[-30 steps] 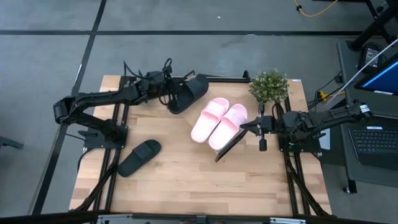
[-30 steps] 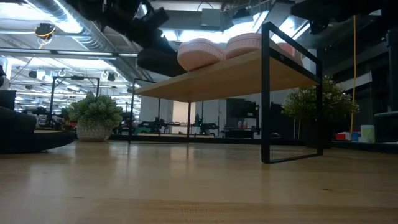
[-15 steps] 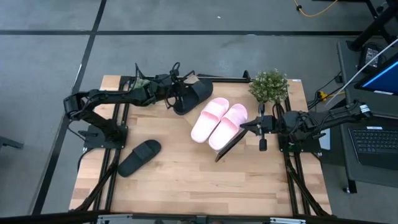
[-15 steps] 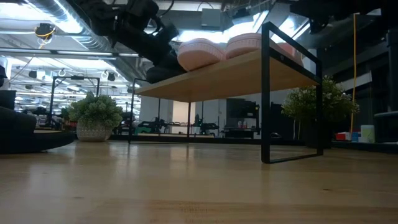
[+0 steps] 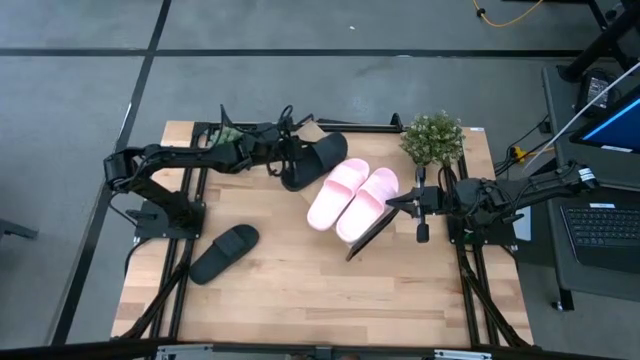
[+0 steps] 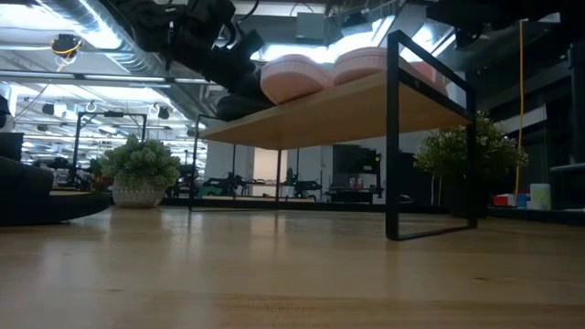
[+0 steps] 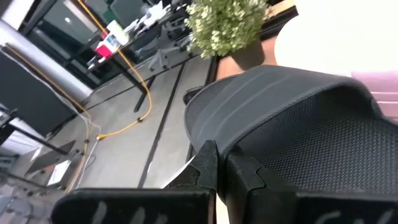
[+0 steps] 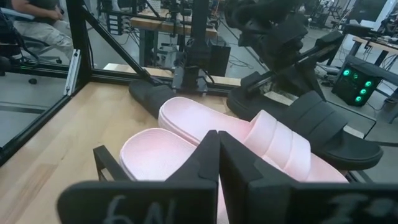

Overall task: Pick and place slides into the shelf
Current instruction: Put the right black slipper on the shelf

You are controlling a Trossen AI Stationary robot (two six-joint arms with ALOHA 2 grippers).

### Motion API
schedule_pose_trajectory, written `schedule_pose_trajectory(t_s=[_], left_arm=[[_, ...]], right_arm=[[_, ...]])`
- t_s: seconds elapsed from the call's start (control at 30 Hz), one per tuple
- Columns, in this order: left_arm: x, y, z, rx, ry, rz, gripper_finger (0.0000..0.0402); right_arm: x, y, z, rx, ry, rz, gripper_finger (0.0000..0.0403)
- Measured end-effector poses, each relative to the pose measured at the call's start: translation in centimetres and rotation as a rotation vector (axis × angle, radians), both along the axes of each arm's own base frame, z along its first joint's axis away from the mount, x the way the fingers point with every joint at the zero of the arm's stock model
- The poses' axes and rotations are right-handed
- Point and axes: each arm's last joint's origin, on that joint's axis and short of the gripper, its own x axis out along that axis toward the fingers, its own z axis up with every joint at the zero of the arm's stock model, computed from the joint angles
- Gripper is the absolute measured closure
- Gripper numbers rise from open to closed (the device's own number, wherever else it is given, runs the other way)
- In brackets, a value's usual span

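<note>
In the low view the shelf (image 6: 311,114) hides much of the 2 pink slides (image 6: 294,78)

Overhead, table-level and two wrist views (all sharing the shelf (image 5: 345,205)).

So the right gripper (image 8: 217,163) has its two dark fingers pressed together, hovering just over the shelf end. Right past them sit two pale pink open-toe slide sandals (image 8: 249,140) side by side on the light wood-grain shelf board (image 8: 56,146), with the thin black metal frame (image 8: 102,160) poking up at the near edge. A matte black slide sandal (image 8: 323,127) is beside the pink pair, with the left arm's gripper (image 8: 273,28) above it. Another black slide (image 8: 149,94) lies farther back. A seated person (image 8: 34,18) shows in the far corner.
</note>
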Motion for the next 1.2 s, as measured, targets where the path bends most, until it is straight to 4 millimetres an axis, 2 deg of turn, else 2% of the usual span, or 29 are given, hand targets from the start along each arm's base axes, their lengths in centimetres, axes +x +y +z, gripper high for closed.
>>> schedule_pose_trajectory(t_s=[0.73, 1.2], left_arm=[[0.15, -0.08, 0.35, -0.017, -0.048, -0.052, 0.0395], [0.11, 0.11, 0.54, -0.008, -0.068, 0.045, 0.0399]], right_arm=[[0.0, 0.0, -0.02, 0.004, 0.001, 0.0, 0.0397], [0.0, 0.0, -0.02, 0.002, 0.001, 0.0, 0.0397]])
